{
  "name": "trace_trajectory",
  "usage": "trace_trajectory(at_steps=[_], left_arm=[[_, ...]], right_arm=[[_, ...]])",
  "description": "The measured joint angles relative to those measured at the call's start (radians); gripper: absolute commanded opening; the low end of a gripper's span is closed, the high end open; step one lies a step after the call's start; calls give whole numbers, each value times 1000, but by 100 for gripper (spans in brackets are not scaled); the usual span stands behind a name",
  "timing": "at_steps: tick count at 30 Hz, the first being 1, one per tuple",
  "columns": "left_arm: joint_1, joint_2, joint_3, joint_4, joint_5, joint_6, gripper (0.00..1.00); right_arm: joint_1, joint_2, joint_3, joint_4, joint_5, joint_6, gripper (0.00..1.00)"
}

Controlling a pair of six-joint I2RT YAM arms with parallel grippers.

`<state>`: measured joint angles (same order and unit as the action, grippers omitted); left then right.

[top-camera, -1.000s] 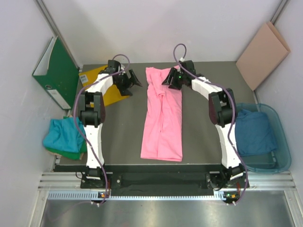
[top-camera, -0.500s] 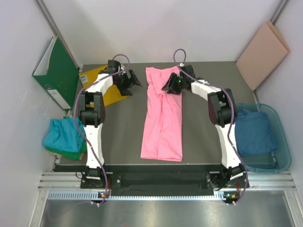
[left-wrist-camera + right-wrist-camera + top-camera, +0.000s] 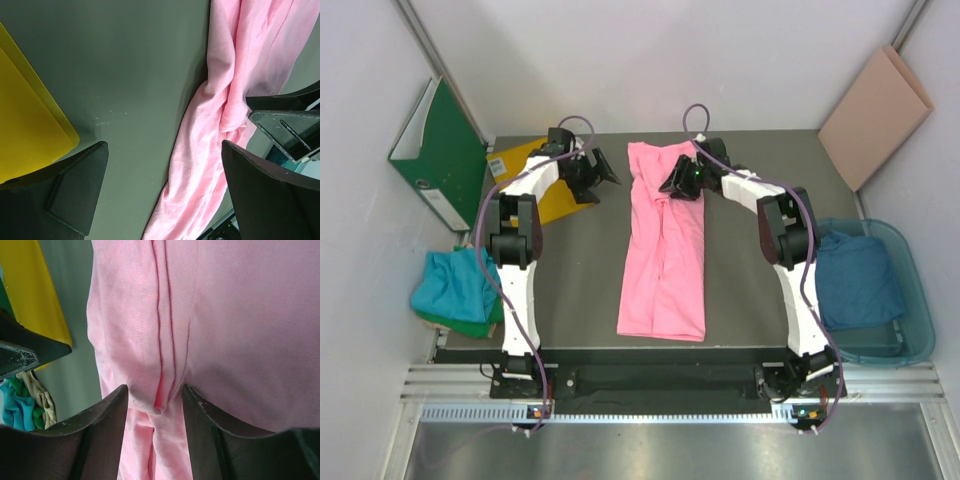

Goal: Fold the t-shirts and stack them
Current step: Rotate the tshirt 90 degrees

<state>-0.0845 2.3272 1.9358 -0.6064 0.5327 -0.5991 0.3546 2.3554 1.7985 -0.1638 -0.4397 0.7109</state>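
Note:
The bright pink t-shirt lies folded into a long strip down the middle of the table. My right gripper is at its far end, and in the right wrist view its jaws are half closed on a bunched ridge of the pink cloth. My left gripper is open and empty just left of the shirt's far end, with the pink cloth showing between its fingers. Teal and green t-shirts lie piled at the left. A dark blue t-shirt lies in the bin.
A yellow sheet lies under the left arm at the back left. A green binder leans on the left wall. A translucent blue bin stands at the right. A beige folder leans at the back right.
My right gripper has shifted a little towards me over the pink shirt's far end. The left arm has not moved.

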Motion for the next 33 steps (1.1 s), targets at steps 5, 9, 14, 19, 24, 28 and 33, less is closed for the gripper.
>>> trace_trajectory(at_steps=[5,9,14,19,24,28,33], left_arm=[[0,0,-9,0,0,0,99],[0,0,-13,0,0,0,99],[0,0,-18,-1,0,1,99],[0,0,-19,-1,0,5,99],[0,0,-20,-2,0,8,99],[0,0,-20,-3,0,10,99],[0,0,-20,-3,1,17,99]], right_arm=[[2,0,0,1,0,0,47],[3,0,0,3,2,0,47],[4,0,4,4,2,0,47],[8,0,32,3,4,0,47],[19,0,59,16,4,-1,47],[27,0,76,13,0,0,47],[31,2,85,11,-3,0,47]])
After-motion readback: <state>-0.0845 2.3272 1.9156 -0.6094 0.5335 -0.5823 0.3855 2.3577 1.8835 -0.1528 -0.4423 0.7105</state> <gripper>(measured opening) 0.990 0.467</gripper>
